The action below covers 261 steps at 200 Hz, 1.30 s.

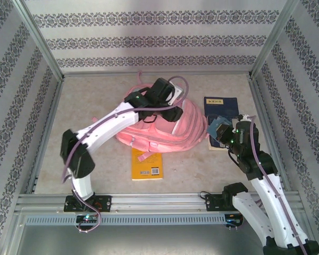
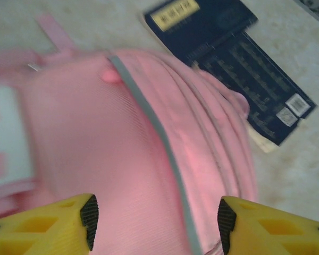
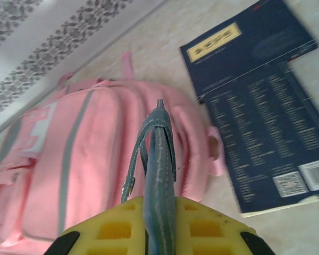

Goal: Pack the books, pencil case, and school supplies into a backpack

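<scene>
The pink backpack [image 1: 173,133] lies flat in the middle of the table, its grey zip line [image 2: 159,133] facing up. My left gripper [image 1: 169,110] hovers just above it, open, the yellow fingers [image 2: 69,226] wide apart over the fabric [image 2: 95,149]. My right gripper [image 1: 225,135] is shut on the thin grey-blue pencil case, held edge-on beside the backpack's right side [image 3: 85,154]. Two dark navy books [image 1: 220,103] [image 3: 244,48] [image 3: 276,138] lie overlapping to the right of the backpack. The yellow book [image 1: 147,164] lies at its near edge. The pencil case is in view.
Patterned walls [image 1: 149,37] and metal frame posts [image 1: 40,37] enclose the table on three sides. A rail [image 1: 159,201] runs along the near edge by the arm bases. Bare tabletop [image 1: 90,95] lies left of the backpack.
</scene>
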Each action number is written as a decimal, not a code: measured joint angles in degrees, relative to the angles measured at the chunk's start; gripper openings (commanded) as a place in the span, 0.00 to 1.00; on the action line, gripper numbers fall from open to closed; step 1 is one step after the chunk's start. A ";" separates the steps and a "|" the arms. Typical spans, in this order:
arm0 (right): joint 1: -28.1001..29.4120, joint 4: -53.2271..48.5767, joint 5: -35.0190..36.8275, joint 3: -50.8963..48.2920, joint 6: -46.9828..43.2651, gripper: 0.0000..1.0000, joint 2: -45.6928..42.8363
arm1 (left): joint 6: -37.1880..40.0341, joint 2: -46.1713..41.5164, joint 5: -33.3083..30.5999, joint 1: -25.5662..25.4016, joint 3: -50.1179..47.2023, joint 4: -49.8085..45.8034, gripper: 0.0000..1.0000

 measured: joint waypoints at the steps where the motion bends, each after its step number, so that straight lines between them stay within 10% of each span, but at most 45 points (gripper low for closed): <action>1: 0.00 -0.09 0.20 0.00 -0.09 0.00 -0.07 | -0.26 0.22 0.26 0.04 0.11 -0.02 0.61; 116: -0.35 -1.84 5.20 -1.86 -3.65 0.01 -4.42 | -12.66 14.21 12.87 3.10 7.34 0.50 0.55; 172: -0.35 -1.53 4.42 -3.26 -3.85 0.02 -4.57 | -15.61 16.72 16.15 3.17 7.34 2.10 0.32; 207: -0.35 -1.29 4.11 -3.28 -3.85 0.02 -4.31 | -16.20 16.74 16.92 3.43 7.37 2.14 0.00; 261: -0.35 -1.27 4.11 -3.28 -3.85 0.03 -3.48 | -15.52 16.15 16.46 3.82 10.12 -0.22 0.00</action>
